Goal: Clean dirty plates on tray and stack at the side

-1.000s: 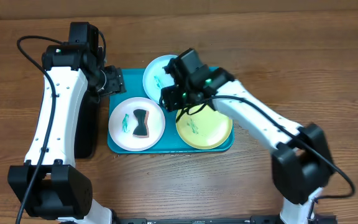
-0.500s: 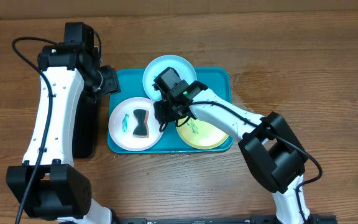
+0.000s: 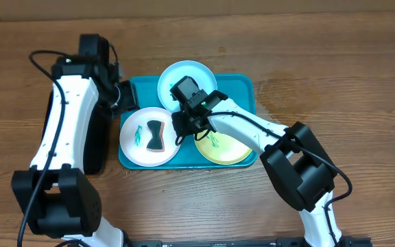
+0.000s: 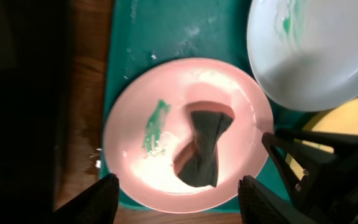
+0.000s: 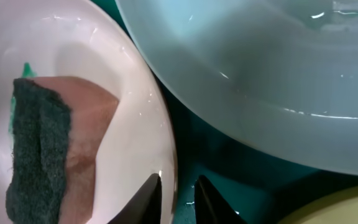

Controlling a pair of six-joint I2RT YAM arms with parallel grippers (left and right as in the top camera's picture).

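The turquoise tray (image 3: pixel 242 86) holds three plates. The white plate (image 3: pixel 134 149) at front left carries a dark green and brown sponge (image 3: pixel 156 135) and a teal smear. The pale blue plate (image 3: pixel 173 75) is at the back and the yellow-green plate (image 3: pixel 233 147) at front right. My right gripper (image 3: pixel 182 127) is closed on the white plate's right rim (image 5: pixel 166 155), one finger inside, one over the tray (image 5: pixel 229 168). My left gripper (image 3: pixel 124 98) is open and empty, hovering above the white plate (image 4: pixel 241 99) and sponge (image 4: pixel 204 146).
A narrow black tray (image 3: pixel 94 144) lies left of the turquoise tray, under my left arm. The pale blue plate (image 4: pixel 316 56) overlaps the white plate's back right edge. Bare wooden table surrounds the tray.
My right gripper came down and left from over the tray's middle to the white plate's rim, then stayed. My left arm shifted slightly right toward the tray.
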